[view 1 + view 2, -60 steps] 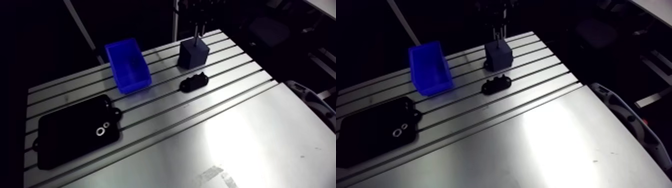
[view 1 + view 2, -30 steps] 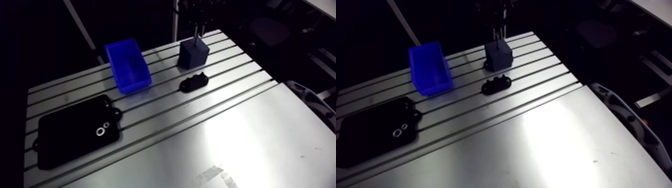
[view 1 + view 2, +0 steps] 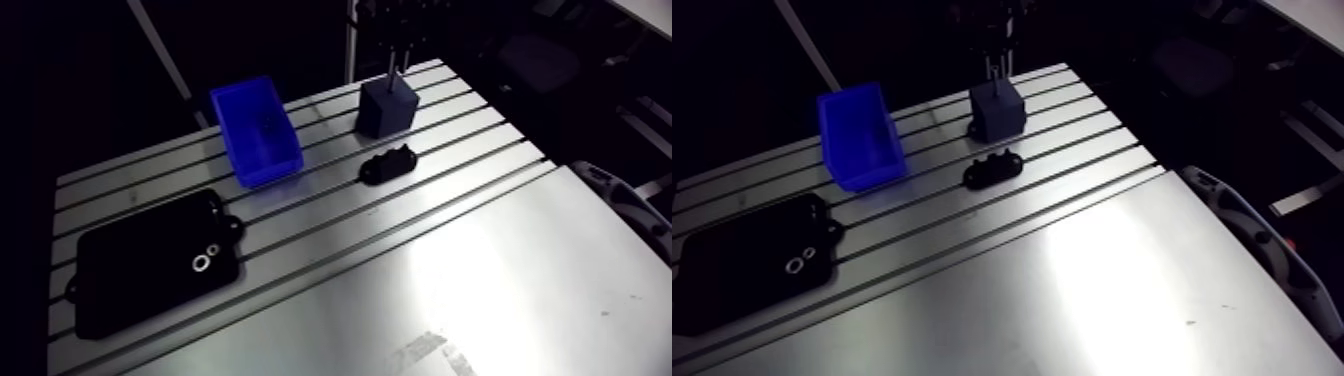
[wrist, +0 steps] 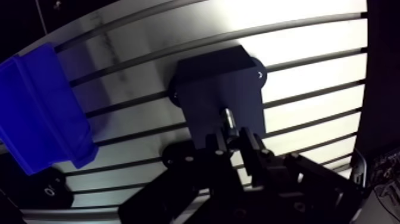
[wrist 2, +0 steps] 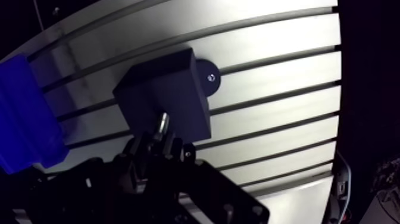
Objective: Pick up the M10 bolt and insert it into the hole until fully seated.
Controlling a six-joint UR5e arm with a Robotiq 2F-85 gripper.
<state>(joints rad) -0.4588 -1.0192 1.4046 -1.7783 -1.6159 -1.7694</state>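
Steel M10 bolt [image 4: 228, 117] sits clamped upright in my gripper [image 4: 231, 139], tip at the top of the dark block [image 4: 208, 77], held vertical, I judge, so it goes in straight.

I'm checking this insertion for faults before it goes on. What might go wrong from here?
1. The M10 bolt, clamped between the fingers, stands at the top of the dark block with shank showing above it. The hole is hidden, so a slight tilt may jam it short of seating.
2. The fingers sit close over the block; pressing lower may strike its top before the bolt seats.
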